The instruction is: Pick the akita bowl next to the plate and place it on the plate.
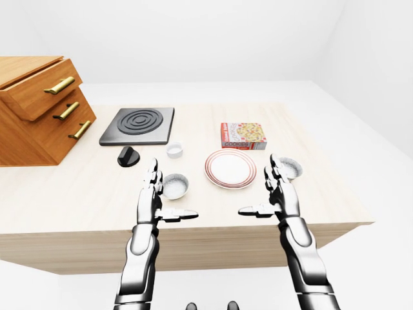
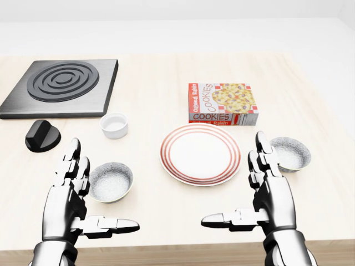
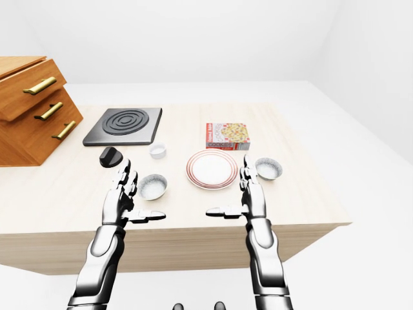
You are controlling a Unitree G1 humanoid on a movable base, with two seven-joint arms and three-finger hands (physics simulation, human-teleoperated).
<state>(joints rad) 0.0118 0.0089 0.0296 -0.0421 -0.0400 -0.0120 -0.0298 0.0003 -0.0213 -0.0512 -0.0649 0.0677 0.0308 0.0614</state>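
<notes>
The red-ringed white plate [image 2: 200,154] lies at the middle of the head view. One grey speckled bowl [image 2: 289,153] stands just off its right rim, partly behind my right hand's fingers [image 2: 265,160]. A second like bowl [image 2: 111,181] stands further off to the plate's left, beside my left hand's fingers [image 2: 73,166]. My left hand [image 2: 93,202] and right hand [image 2: 237,194] hover low over the table's near edge, both open, palms facing each other, thumbs pointing inward. Neither touches anything.
A cookie box [image 2: 223,103] lies above the plate. A white ramekin [image 2: 114,125], a black knob [image 2: 42,136] and a dark stove plate [image 2: 58,86] are at upper left. A wooden drawer cabinet [image 1: 39,110] stands at the table's left end.
</notes>
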